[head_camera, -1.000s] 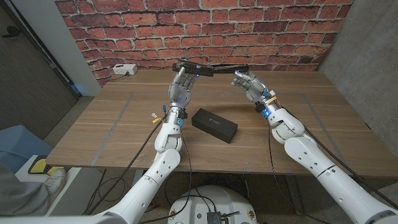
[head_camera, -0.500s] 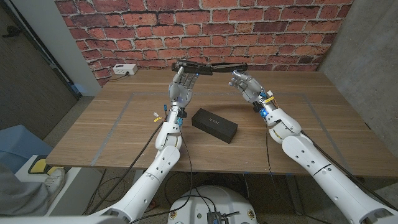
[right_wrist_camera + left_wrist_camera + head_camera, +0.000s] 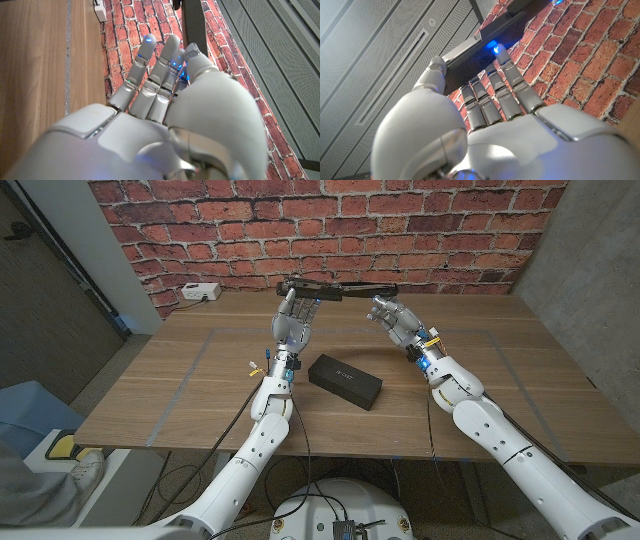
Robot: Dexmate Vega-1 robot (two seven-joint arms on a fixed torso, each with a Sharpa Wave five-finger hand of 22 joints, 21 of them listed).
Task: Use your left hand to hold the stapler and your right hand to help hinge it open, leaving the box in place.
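The black stapler (image 3: pixel 312 286) is up in the air over the table's far side, in front of the brick wall. My left hand (image 3: pixel 293 322) grips its thick end from below, thumb and fingers on the dark body (image 3: pixel 470 52). The stapler is hinged open: a thin arm (image 3: pixel 365 286) stretches out towards my right hand (image 3: pixel 397 318). That hand is just under the arm's tip with its fingers apart, and I cannot tell whether it touches. The bar (image 3: pixel 192 22) runs past its fingertips (image 3: pixel 148 41). The black box (image 3: pixel 345 381) lies on the table (image 3: pixel 180 395) between my forearms.
A white power strip (image 3: pixel 200 293) lies at the table's far left by the brick wall (image 3: pixel 420 220). It sits on the wood to the left of my left hand. Pale tape lines (image 3: pixel 185 380) mark a rectangle on the tabletop.
My left hand has levelled the stapler slightly. My right hand has drifted a little to the left under the arm's tip. The box has not moved.
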